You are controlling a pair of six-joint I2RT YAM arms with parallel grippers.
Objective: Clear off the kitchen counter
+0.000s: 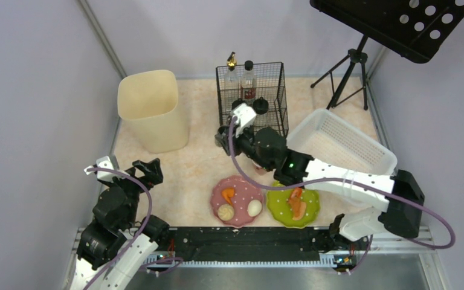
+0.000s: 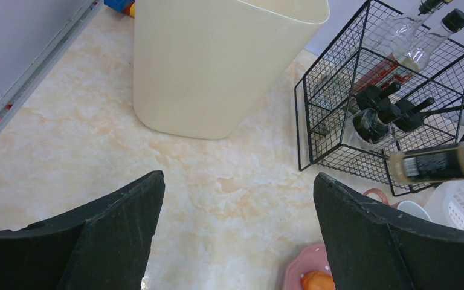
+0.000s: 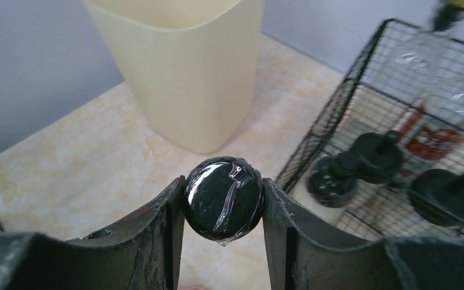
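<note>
Bright, even overhead light, soft shadows — wrist views blur nearby.

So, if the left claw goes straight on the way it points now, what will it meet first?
The left claw would touch either the cream bin or the bare kitchen counter first, but I can't tell which; its tilt is hard to judge.

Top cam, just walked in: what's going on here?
The right hand is shut on a dark bottle, holding it off the kitchen counter just in front of the black wire rack, which already holds other bottles. The left hand is open and empty, hanging near the beige bin. A pink plate and a green plate with food sit at the near edge, not yet cleared.
</note>
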